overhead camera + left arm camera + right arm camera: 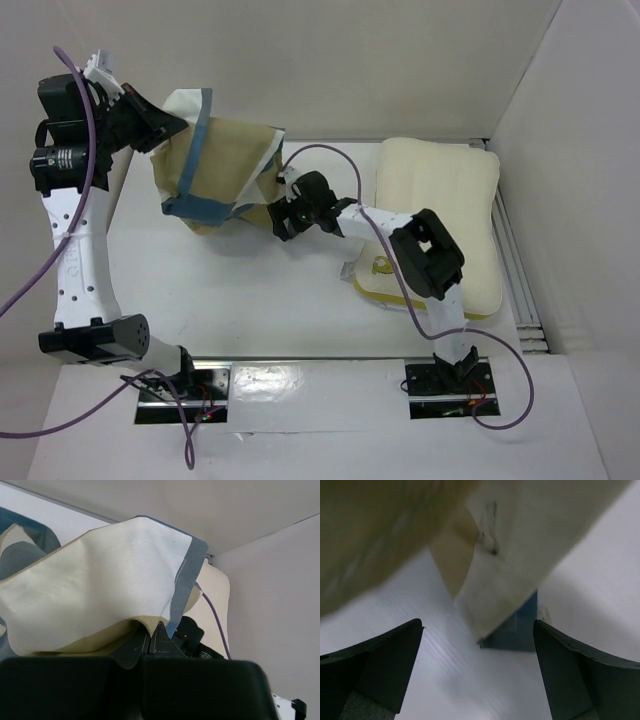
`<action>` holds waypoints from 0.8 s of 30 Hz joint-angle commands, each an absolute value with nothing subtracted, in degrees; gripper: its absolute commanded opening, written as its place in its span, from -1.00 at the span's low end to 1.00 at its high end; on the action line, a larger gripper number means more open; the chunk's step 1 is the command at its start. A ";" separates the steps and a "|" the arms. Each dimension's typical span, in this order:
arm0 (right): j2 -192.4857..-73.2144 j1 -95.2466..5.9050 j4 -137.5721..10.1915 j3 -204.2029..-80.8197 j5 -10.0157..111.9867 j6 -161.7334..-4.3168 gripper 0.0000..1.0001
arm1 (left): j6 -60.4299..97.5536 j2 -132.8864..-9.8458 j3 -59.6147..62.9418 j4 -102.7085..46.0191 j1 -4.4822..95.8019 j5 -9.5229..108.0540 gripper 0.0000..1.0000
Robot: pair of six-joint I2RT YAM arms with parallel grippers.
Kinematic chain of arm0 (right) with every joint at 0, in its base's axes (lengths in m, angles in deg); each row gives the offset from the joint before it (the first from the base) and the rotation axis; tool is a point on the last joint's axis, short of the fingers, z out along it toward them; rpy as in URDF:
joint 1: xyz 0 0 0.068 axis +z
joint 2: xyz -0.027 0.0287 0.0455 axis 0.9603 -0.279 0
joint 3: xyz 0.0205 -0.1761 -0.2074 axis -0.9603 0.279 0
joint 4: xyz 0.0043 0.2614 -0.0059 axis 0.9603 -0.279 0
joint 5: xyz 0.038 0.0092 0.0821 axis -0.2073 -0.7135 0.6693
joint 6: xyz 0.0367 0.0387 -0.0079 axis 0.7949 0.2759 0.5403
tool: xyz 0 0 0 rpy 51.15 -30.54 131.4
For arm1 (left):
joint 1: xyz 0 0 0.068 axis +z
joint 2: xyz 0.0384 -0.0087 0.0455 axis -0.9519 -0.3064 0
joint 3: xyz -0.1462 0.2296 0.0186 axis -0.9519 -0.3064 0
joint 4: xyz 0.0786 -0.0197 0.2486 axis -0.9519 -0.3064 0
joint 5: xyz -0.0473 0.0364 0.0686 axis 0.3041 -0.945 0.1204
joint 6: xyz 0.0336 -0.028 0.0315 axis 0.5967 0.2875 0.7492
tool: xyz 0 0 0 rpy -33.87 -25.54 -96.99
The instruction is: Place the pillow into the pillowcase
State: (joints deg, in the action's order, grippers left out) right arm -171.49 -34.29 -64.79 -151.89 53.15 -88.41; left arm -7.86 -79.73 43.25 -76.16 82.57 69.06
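At the left, the pillowcase [225, 165] is held up off the table [250, 300] by the left gripper [172, 124], which is clenched on a fold at its upper left edge; in the left wrist view the cloth is seen pinched between the fingertips. At the pillowcase's lower right edge the right gripper [282, 212] is found with its jaws spread wide and nothing between them, a hanging corner of cloth lying just ahead of the fingers [380, 665]. Well to the right of the pillowcase the pillow [440, 185] is laid flat, wholly outside it and partly crossed by the right arm. Nothing is seen inside the pillowcase, and its mouth cannot be made out. The step in hand is judged to be the opening of the case: a second hold on the free edge is called for, so that the mouth can be spread before the pillow is fed in.
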 commanded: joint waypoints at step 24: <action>-123.94 -26.78 -89.17 -148.17 55.21 -90.28 -1.00 | -18.81 -62.50 47.18 -71.31 83.41 45.85 -1.00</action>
State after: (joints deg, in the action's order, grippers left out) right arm -126.55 -27.14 -75.94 -146.73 53.93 -88.50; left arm -16.73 -63.99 44.67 -72.53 83.01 52.12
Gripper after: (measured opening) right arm 0.009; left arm 0.029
